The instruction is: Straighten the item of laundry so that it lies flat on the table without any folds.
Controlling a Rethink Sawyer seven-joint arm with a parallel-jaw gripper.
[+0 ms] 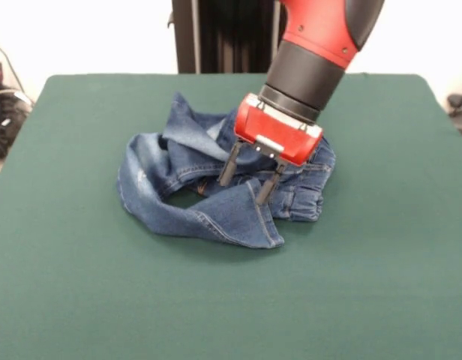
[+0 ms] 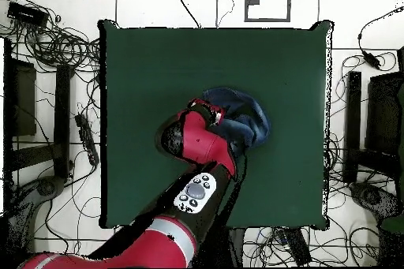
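The small blue denim jeans (image 1: 178, 191) lie crumpled on the dark green table (image 1: 381, 247), curled into a ring with a leg end folded toward the front. My gripper (image 1: 245, 188) hangs over the middle of the heap, its two black fingers (image 1: 229, 166) spread apart with the tips at the cloth, holding nothing that I can see. In the overhead view the arm covers only part of the jeans (image 2: 246, 116), and the gripper itself shows just past the red wrist there.
The table (image 2: 158, 69) is much bigger than the jeans, with green cloth on all sides of them. The black pedestal (image 1: 223, 34) stands at the far edge. Cables and stands (image 2: 55, 53) lie on the floor around the table.
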